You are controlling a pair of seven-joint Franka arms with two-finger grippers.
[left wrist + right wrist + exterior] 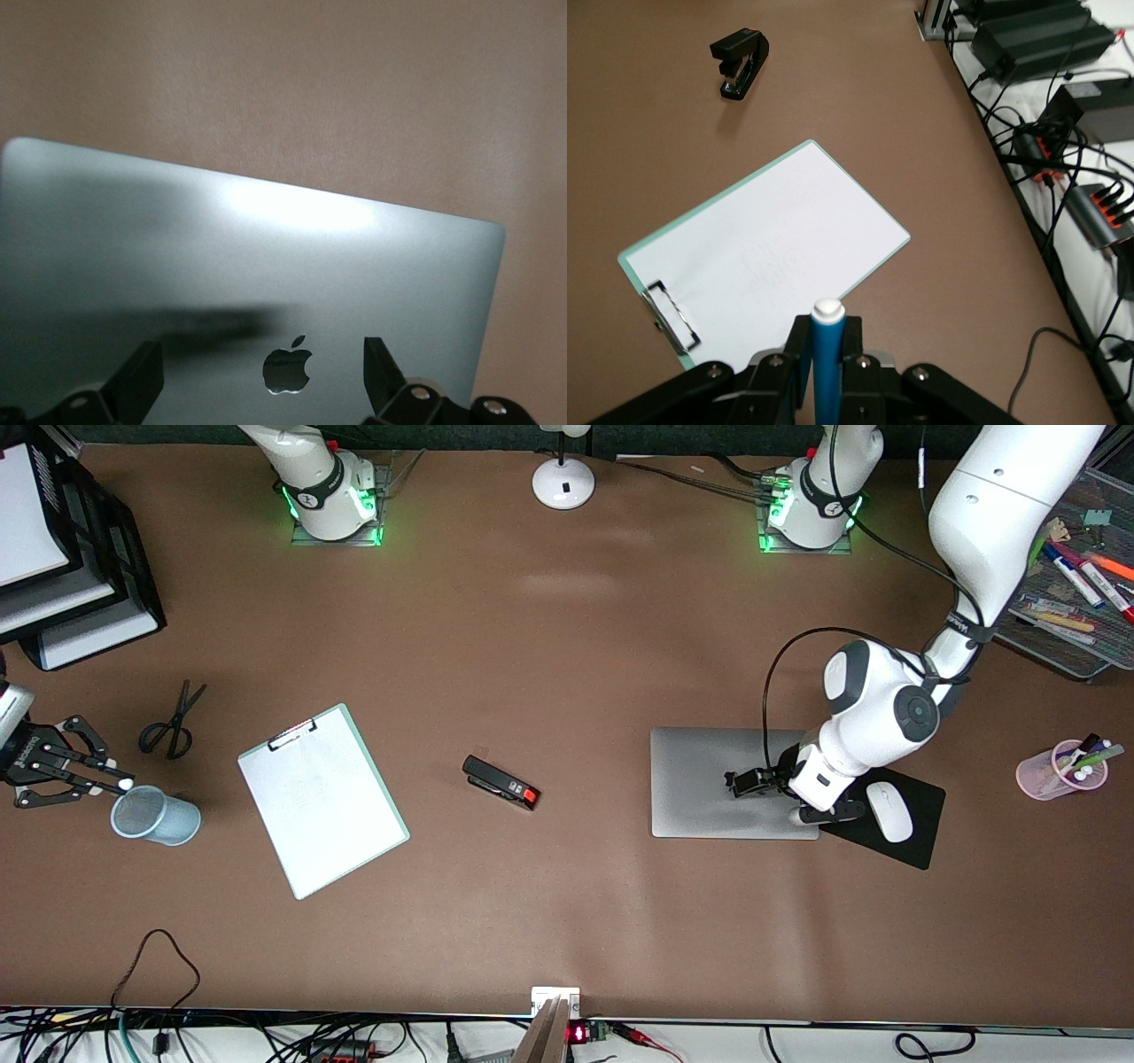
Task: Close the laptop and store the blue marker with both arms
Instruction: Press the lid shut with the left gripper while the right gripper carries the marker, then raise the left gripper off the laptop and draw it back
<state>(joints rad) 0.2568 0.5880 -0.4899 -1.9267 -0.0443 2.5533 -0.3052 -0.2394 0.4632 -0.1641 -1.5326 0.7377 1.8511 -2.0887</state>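
The silver-grey laptop (709, 779) lies shut on the table, its lid with the dark apple logo (288, 370) facing up. My left gripper (749, 781) hovers just over the lid, open, one finger (142, 381) on each side of the logo and nothing between them. At the right arm's end of the table my right gripper (827, 329) is shut on the blue marker (827, 354). The marker's pale end (127, 784) pokes out by the rim of a pale blue cup (158, 816).
A white clipboard (322, 810) and a black stapler (501, 782) lie between cup and laptop, and scissors lie near the cup. A white mouse (889, 810) on a black pad (917, 846) sits beside the laptop. A pink pen cup (1045, 775) and a mesh tray (1063, 646) stand at the left arm's end.
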